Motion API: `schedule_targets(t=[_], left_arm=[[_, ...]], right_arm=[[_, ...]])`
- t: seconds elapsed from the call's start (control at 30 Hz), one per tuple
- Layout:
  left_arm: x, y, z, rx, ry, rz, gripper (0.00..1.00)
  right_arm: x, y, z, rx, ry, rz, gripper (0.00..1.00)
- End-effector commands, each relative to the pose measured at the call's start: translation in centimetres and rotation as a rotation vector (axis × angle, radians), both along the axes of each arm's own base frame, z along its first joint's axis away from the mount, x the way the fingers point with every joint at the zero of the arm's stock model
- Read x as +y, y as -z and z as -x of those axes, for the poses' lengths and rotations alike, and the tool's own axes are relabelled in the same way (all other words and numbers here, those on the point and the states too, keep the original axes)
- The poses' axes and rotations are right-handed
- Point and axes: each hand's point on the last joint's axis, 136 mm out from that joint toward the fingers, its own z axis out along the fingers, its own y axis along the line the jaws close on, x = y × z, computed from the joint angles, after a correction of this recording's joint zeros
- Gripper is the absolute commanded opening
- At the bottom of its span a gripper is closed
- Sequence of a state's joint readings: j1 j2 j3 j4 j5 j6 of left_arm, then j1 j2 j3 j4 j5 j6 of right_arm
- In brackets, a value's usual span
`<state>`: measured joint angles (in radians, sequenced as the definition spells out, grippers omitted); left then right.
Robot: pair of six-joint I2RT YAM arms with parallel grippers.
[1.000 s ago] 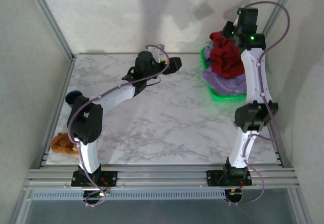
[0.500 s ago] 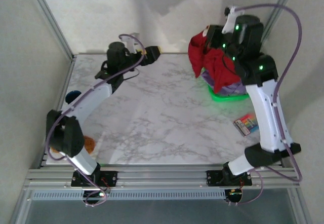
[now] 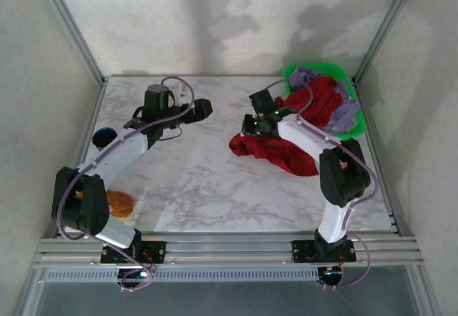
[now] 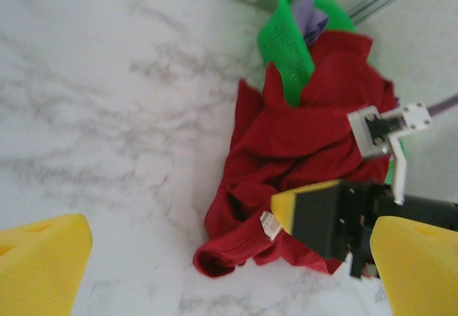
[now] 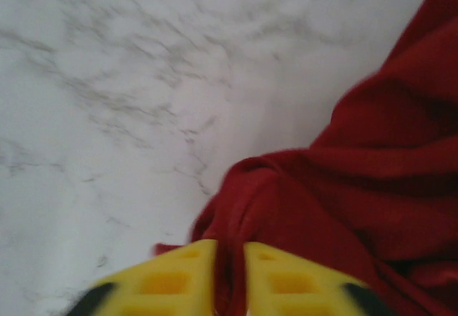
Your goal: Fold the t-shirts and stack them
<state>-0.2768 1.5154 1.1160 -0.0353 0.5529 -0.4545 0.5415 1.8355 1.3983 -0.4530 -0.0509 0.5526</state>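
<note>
**Ana:** Right gripper (image 5: 229, 248) had its jaws nearly together, pinching a fold of the red t-shirt (image 5: 358, 187) at the left edge of the heap.

**Ben:** Where did that shirt lie?

**Ana:** It was bunched on the table (image 3: 200, 180), with its far end trailing over the rim of the basket (image 3: 308, 69). I'd have wanted it dragged fully clear and spread flat before any fold. A pinch on a loose wrinkle, not a hem or shoulder, would likely just shift the heap.

**Ben:** And the other shirt?

**Ana:** The purple t-shirt (image 3: 347, 112) sat in the basket, partly under the red cloth. A hard tug might have pulled it, or the basket, along.

**Ben:** Left side?

**Ana:** The left gripper (image 3: 204, 107) was wide open and held nothing. It hung over bare marble near the shirt and faced it, well placed to take a second corner.

**Ben:** Anything in the way?

**Ana:** An orange lump (image 3: 120, 203) lay by the left arm's base and a dark round thing (image 3: 102, 137) sat at the left edge. Both were well apart from the shirt.
</note>
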Motion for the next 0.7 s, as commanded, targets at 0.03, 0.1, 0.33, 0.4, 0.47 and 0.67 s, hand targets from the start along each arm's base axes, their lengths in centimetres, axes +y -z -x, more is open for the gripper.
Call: schedule_targets(t=[0.03,0.1,0.33,0.4,0.47,0.67], left_arm=[[0.2,-0.4,0.5,0.021,0.005,0.026,1.00],[0.1,0.4,0.7,0.045,0.009,0.013,0.99],[-4.8,4.3,3.1,0.125,0.097,-0.175,0.90],[-7.1,5.2,3.7,0.119,0.132,-0.182,0.85],[-8.7,6.3,3.6,0.135,0.149,-0.187,0.79],[-13.9,8.5,2.8,0.132,0.229,-0.340,0.71]], right_arm=[[1.0,-7.8,-1.4,-0.186,0.026,-0.119,0.56],[-0.3,-9.4,-0.9,-0.215,0.041,-0.082,0.63],[-8.6,-11.8,3.4,-0.202,0.194,0.063,0.72],[-11.7,-11.1,5.2,-0.144,0.279,0.072,0.74],[-14.0,-10.1,6.8,-0.091,0.349,0.046,0.74],[-19.3,-6.3,11.7,-0.001,0.506,0.040,0.75]])
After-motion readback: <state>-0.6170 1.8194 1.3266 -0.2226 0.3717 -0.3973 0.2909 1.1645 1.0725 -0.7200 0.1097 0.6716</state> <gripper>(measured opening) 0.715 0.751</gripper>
